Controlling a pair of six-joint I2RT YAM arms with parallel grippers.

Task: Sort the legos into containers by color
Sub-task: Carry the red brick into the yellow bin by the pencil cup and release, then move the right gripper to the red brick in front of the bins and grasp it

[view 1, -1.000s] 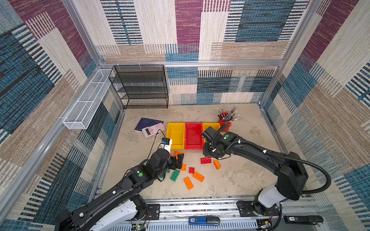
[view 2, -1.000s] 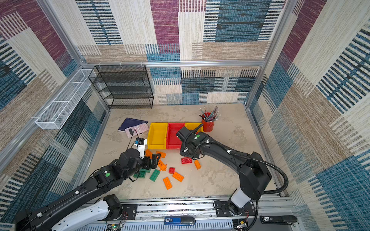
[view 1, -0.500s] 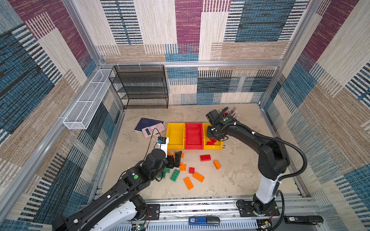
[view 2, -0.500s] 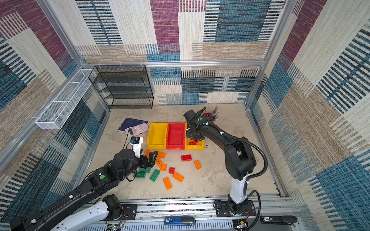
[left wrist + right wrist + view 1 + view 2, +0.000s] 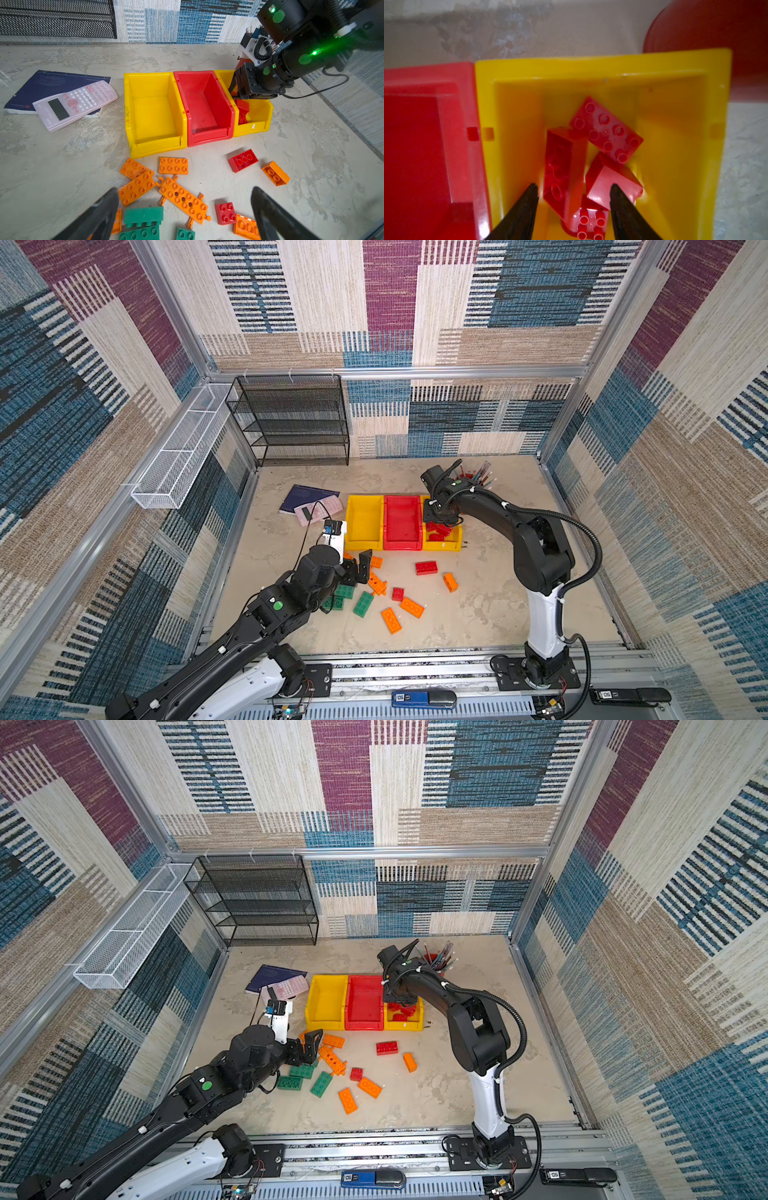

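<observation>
Right wrist view gives you the right yellow bin point(image 5: 591, 68) from above, holding four red bricks: a flat eight-stud brick point(image 5: 606, 131), a long brick point(image 5: 564, 166) on its side, a tilted brick point(image 5: 610, 180) and a small four-stud brick point(image 5: 590, 225). Your right jaws stand parted above them and grip none. The red bin point(image 5: 425, 72) touches this bin's side, and the red pencil cup point(image 5: 706, 41) stands just beside its back corner. In both top views you see the three bins in one row on the bench point(image 5: 498, 605), the left yellow bin point(image 5: 364, 518) at the far end from the right arm. Your left jaws hang wide open with nothing between them, low over the loose legos point(image 5: 391, 620) in front of the bins. Left wrist view shows you an orange plate point(image 5: 173, 165), a long perforated orange plate point(image 5: 184, 200), a green brick point(image 5: 143, 216) tipped on its side and a small red brick point(image 5: 225, 213) there. A larger red brick point(image 5: 243, 160) and an orange brick point(image 5: 275, 173) lie near each other, toward the right arm's side
</observation>
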